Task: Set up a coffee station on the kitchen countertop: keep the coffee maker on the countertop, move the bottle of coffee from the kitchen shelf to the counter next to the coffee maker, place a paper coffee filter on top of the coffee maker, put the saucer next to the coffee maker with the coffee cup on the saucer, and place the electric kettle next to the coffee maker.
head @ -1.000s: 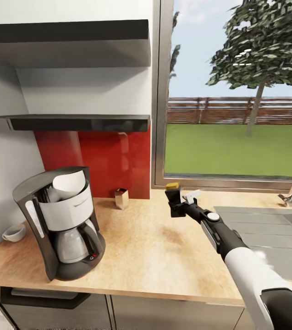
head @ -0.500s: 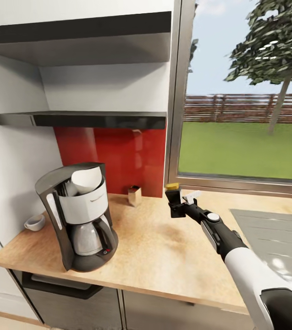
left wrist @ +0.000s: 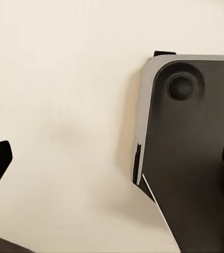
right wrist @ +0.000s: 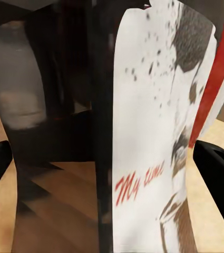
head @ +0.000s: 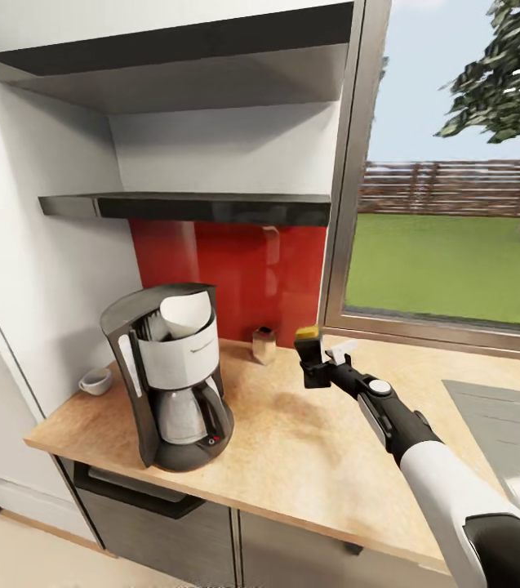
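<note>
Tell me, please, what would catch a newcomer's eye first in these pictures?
The tall black coffee maker stands near the countertop's left end, before a red backsplash. To its right, the right gripper holds the bottle of coffee above the wood. A small white cup sits by the wall behind the maker.

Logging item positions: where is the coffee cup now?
In the head view, the coffee cup sits on the kitchen countertop at its left end, behind the coffee maker.
</note>
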You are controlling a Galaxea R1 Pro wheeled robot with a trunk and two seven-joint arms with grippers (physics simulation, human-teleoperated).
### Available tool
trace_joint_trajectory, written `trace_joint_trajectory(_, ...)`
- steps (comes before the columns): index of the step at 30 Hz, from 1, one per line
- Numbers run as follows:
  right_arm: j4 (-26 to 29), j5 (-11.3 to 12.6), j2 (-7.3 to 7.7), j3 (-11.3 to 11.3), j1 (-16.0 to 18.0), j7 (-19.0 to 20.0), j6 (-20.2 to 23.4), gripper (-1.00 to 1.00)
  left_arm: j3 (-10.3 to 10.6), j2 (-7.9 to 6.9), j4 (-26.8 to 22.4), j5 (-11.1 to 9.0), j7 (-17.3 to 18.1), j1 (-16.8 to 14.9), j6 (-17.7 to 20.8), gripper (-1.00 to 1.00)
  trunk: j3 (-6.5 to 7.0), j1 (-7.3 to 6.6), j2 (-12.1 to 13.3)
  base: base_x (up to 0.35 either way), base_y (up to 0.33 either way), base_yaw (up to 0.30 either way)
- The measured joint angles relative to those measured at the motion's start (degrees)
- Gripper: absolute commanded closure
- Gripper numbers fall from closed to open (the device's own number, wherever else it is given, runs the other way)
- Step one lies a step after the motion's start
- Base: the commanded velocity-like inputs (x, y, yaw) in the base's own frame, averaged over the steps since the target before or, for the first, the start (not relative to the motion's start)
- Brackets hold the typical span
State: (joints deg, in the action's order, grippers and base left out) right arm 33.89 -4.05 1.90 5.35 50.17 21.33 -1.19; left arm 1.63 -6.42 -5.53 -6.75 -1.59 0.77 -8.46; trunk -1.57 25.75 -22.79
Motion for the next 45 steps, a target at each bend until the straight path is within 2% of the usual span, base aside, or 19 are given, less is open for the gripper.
trace_joint_trajectory(20, -0.8, 0.1, 0.08, -0.1, 0.0, 0.1, 0.0, 1.0, 0.0, 0.02, 0.0, 0.0, 0.0, 0.0, -0.1, -1.0, -1.2, 0.0, 0.0, 0.0, 0.0, 0.186)
trace_joint_trajectory(31, -1.4, 0.0, 0.08, -0.1, 0.0, 0.2, -0.1, 1.0, 0.0, 0.02, -0.1, 0.1, 0.0, 0.0, -0.1, -1.0, -1.37, 0.0, 0.0, 0.0, 0.0, 0.026)
trace_joint_trajectory(33, -3.1, 0.0, 0.08, -0.1, 0.0, 0.2, -1.0, 1.0, -0.1, 0.01, -0.1, 0.1, 0.0, 0.0, -0.1, -1.0, -1.38, 0.0, 0.0, 0.0, 0.0, 0.0)
trace_joint_trajectory(35, -5.2, 0.1, 0.08, -0.1, 0.0, 0.2, -5.2, 1.0, -0.1, 0.05, -0.1, 0.1, 0.0, 0.0, -0.2, -1.0, -1.37, 0.0, 0.0, 0.0, 0.0, 0.0)
trace_joint_trajectory(36, -6.7, 0.1, 0.09, -0.1, 0.0, 0.2, -8.9, 1.0, -0.1, 0.07, -0.1, 0.1, 0.0, 0.0, -0.3, -1.0, -1.37, 0.0, 0.0, 0.0, 0.0, 0.0)
trace_joint_trajectory(38, -8.6, 0.1, 0.09, -0.1, 0.0, 0.2, -12.0, 1.0, -0.1, 0.09, -0.1, 0.1, 0.0, 0.0, -0.3, -1.0, -1.38, 0.0, 0.0, 0.0, 0.0, 0.0)
trace_joint_trajectory(45, -9.3, 0.3, -0.01, -0.3, 0.0, 0.1, -13.0, 1.0, -0.1, 0.09, -0.1, 0.2, 0.0, 0.0, -0.4, -1.0, -1.37, 0.0, 0.0, 0.0, 0.0, 0.0)
